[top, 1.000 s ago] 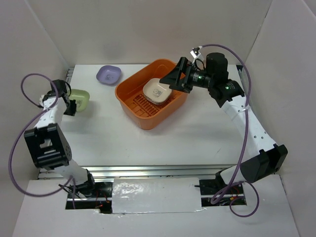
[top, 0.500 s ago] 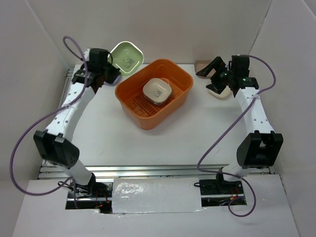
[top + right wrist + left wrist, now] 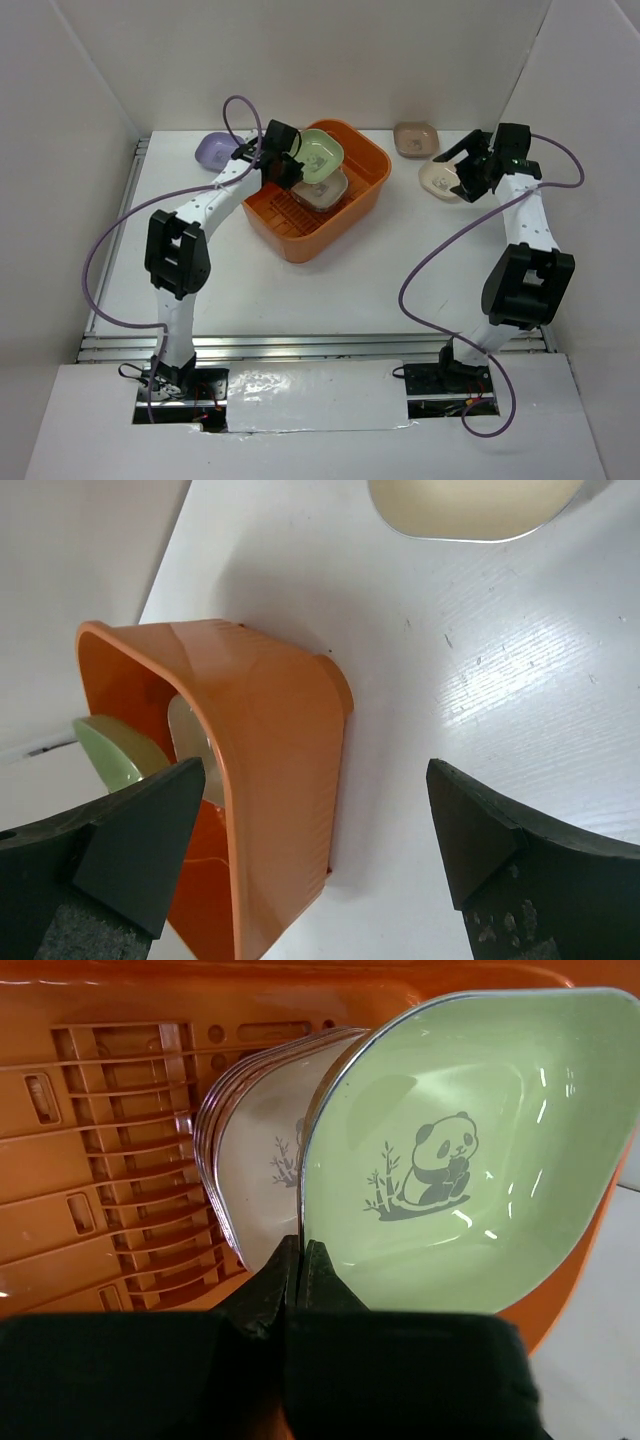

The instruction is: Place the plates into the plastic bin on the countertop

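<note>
A: Far left, we see a purple plate (image 3: 220, 150) on the desk (image 3: 400, 260). Next, the left claw (image 3: 298, 1270) pinches the green plate (image 3: 470, 1160) by its rim, tilted over the orange bin (image 3: 110, 1160).

B: We spot stacked plates (image 3: 260, 1160) inside. Rightward, a brown plate (image 3: 415, 138) and a cream plate (image 3: 470, 505) sit on the desk, with the right claw (image 3: 315, 830) wide and empty nearby.

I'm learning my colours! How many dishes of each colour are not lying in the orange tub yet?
Purple dish: 1
Green dish, held up: 1
Brown dish: 1
Cream dish: 1
Total: 4
</note>
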`<state>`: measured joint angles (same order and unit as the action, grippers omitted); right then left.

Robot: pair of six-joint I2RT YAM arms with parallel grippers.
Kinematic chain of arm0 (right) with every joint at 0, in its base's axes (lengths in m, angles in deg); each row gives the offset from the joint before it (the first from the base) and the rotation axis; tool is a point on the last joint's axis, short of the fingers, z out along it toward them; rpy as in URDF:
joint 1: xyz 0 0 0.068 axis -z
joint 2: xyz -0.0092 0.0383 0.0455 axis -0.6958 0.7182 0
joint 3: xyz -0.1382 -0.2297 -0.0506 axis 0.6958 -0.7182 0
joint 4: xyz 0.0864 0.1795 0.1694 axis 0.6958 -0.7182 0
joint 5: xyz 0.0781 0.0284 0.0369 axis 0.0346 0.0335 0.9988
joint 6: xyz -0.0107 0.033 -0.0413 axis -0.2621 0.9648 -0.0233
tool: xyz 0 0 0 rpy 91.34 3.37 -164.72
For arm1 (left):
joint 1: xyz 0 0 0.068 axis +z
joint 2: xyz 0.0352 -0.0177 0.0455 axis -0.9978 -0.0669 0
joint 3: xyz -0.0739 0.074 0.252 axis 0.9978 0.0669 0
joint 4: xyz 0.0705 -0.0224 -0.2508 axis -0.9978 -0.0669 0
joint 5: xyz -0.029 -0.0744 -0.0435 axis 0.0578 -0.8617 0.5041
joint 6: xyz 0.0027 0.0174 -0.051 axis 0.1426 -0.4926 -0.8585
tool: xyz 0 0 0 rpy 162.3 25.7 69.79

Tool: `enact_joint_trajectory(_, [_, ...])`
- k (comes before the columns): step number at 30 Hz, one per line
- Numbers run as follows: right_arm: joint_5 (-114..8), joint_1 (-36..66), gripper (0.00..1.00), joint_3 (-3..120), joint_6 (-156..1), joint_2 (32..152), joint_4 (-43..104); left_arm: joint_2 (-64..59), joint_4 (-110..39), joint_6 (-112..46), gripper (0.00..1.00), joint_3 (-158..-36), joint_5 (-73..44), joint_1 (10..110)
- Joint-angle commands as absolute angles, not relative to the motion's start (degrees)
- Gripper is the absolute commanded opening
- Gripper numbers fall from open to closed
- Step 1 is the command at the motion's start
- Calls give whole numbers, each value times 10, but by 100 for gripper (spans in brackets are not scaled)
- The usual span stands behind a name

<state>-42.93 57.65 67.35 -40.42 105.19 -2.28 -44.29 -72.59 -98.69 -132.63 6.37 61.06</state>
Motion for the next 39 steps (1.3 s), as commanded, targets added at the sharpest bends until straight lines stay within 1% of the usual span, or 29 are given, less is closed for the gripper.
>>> enact_joint_trajectory(1, [-431,579,100,672,-409,1046,-26,-464,-738,-1014,0,-1385,79,607])
enact_joint_trajectory(2, [-431,579,100,671,-409,1047,-25,-469,-746,-1017,0,-1390,81,606])
enact_joint_trajectory(4, [-432,581,100,674,-409,1050,-25,-474,-750,-1019,43,-1391,76,607])
enact_joint_trajectory(5, [-433,583,100,676,-409,1053,-25,-473,-751,-1024,67,-1390,73,606])
enact_joint_trajectory(6, [-437,584,100,679,-409,1060,-29,-471,-747,-1021,94,-1388,71,605])
enact_joint_trajectory(7, [-445,586,100,682,-410,1064,-31,-465,-742,-1017,99,-1389,73,603])
enact_joint_trajectory(13, [-492,601,100,714,-411,1103,-50,-407,-745,-981,99,-1403,73,602])
enact_joint_trajectory(16, [-557,609,100,736,-420,1122,-44,-379,-772,-937,99,-1441,74,600])
enact_joint_trajectory(17, [-590,610,100,748,-425,1146,-52,-372,-778,-922,99,-1453,84,598])
enact_joint_trajectory(20, [-635,614,100,825,-449,1207,-94,-338,-817,-867,99,-1492,115,597])
enact_joint_trajectory(21, [-638,616,100,853,-453,1224,-102,-317,-830,-836,99,-1496,123,599])
enact_joint_trajectory(25, [-650,619,100,895,-462,1297,-109,-266,-871,-749,99,-1490,138,629])
enact_joint_trajectory(26, [-647,621,100,903,-463,1308,-113,-257,-885,-738,99,-1489,138,649])
enact_joint_trajectory(28, [-640,624,99,928,-463,1342,-126,-228,-910,-704,99,-1463,130,677])
enact_joint_trajectory(30, [-626,623,97,937,-467,1359,-123,-191,-917,-681,99,-1405,117,721])
enact_joint_trajectory(32, [-627,619,95,938,-474,1377,-114,-150,-904,-669,99,-1336,101,769])
enact_joint_trajectory(35, [-639,618,91,955,-483,1404,-118,-111,-886,-639,99,-1269,56,826])
enact_joint_trajectory(36, [-638,618,87,961,-483,1412,-120,-104,-885,-626,99,-1256,51,839])
enact_joint_trajectory(38, [-635,618,82,964,-481,1428,-128,-91,-891,-609,99,-1232,42,861])
enact_joint_trajectory(39, [-633,617,76,960,-479,1431,-128,-87,-893,-605,99,-1223,40,878])
